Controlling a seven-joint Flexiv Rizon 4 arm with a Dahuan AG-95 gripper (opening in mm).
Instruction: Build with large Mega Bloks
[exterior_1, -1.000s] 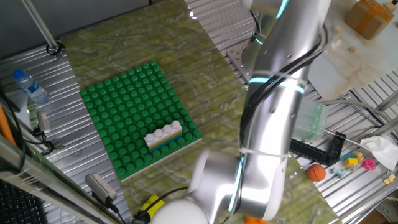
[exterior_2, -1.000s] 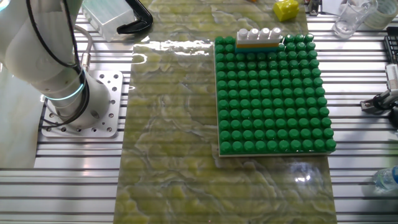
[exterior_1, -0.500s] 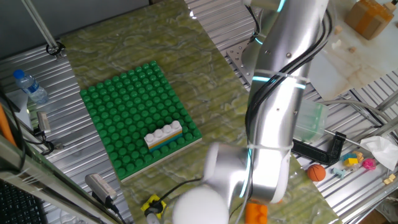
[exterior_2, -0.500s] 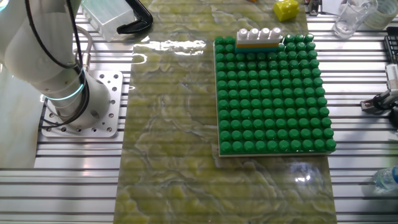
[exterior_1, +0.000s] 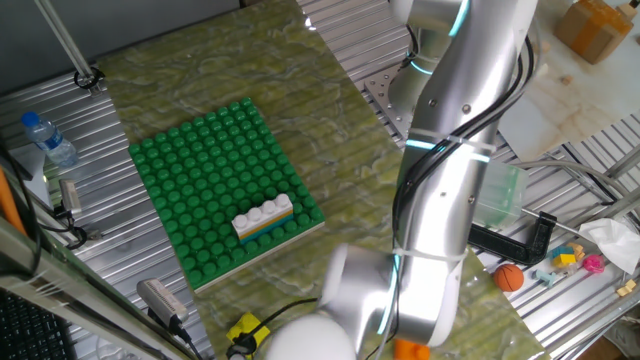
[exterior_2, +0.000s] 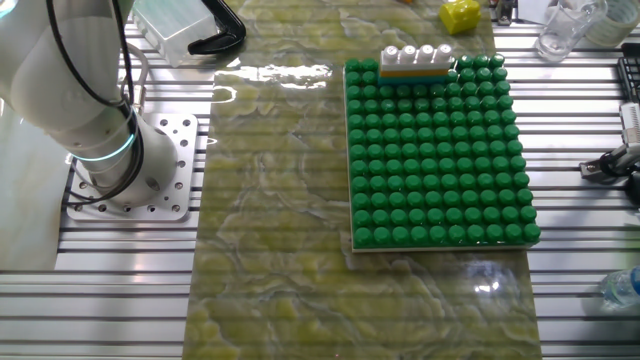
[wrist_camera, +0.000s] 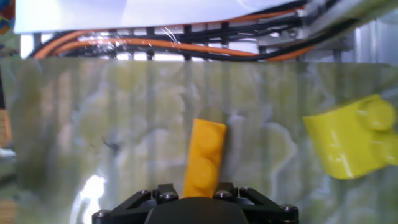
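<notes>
- One fixed view: green studded baseplate (exterior_1: 225, 190) flat on the mottled green mat (exterior_1: 330, 150); white brick (exterior_1: 262, 214) stacked on an orange layer near the plate's lower right edge. Silver arm (exterior_1: 450, 170) bent down at bottom right, hiding its hand; small orange ball (exterior_1: 509, 277) on the slatted table beside it.
- The other fixed view: same white-on-orange stack (exterior_2: 417, 62) at the plate's far edge; yellow brick (exterior_2: 459, 16) lying on the mat beyond the plate.
- Hand view: orange brick (wrist_camera: 204, 158) lengthwise on the mat, reaching under the gripper (wrist_camera: 199, 198); yellow brick tilted to the right. Fingertips at the bottom edge, apart, either side of the orange brick.
</notes>
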